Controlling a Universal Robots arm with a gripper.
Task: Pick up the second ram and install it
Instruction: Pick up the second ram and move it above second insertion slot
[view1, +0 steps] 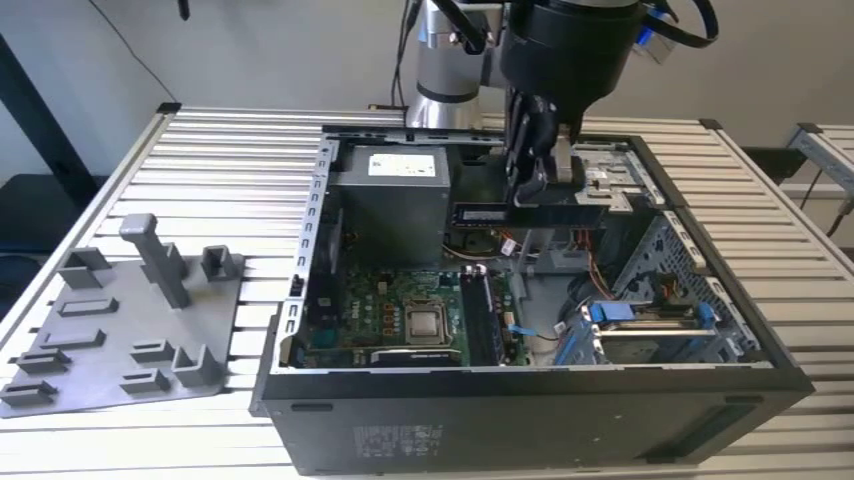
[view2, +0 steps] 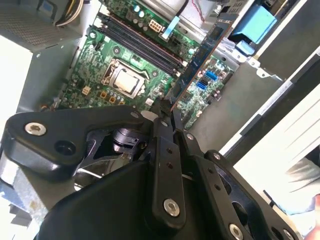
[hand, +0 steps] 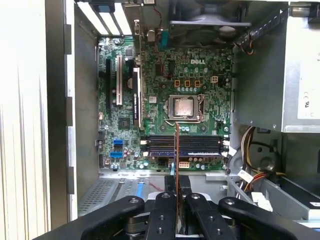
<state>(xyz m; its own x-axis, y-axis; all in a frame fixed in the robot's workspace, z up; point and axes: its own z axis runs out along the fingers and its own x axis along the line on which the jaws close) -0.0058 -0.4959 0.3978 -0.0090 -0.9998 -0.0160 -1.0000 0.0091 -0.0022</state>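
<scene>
My gripper hangs above the open computer case, shut on the second ram, a thin dark board held level over the case's middle. In the first wrist view the ram shows edge-on, running out from between my fingertips and crossing over the memory slots below the CPU socket. In the second wrist view the stick sticks out from the gripper above the motherboard. The ram is still well above the slots.
A grey power supply fills the case's far left corner. A drive cage with blue clips takes up the exterior view's right side of the case. A grey plastic tray with upright posts lies on the slatted table left of the case.
</scene>
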